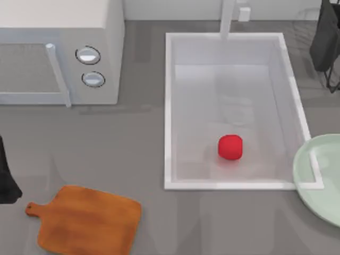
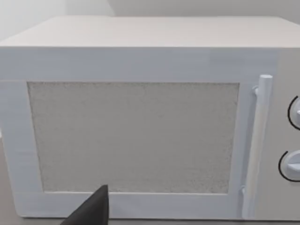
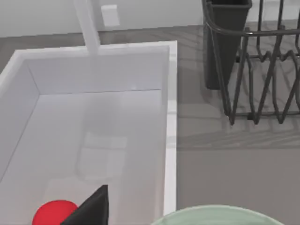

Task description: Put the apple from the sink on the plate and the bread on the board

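Observation:
The red apple (image 1: 230, 147) lies on the floor of the white sink (image 1: 169, 106), near its front wall; the right wrist view shows the apple (image 3: 54, 213) too. The mint-green plate (image 1: 319, 180) sits at the sink's front right corner, partly over the rim. At the front left lies the wooden board (image 1: 85, 220), bare. The bread is out of view. My left arm (image 1: 4, 180) is parked at the left edge, and a dark part of my left gripper (image 2: 91, 212) faces the microwave door. A dark part of my right gripper (image 3: 91, 210) overlaps the apple in the right wrist view.
A white microwave (image 1: 58, 53) with its door shut (image 2: 136, 136) stands at the back left. A dark dish rack (image 1: 326, 42) stands at the back right, beside the sink (image 3: 253, 61). The faucet (image 1: 228, 18) rises at the sink's back edge.

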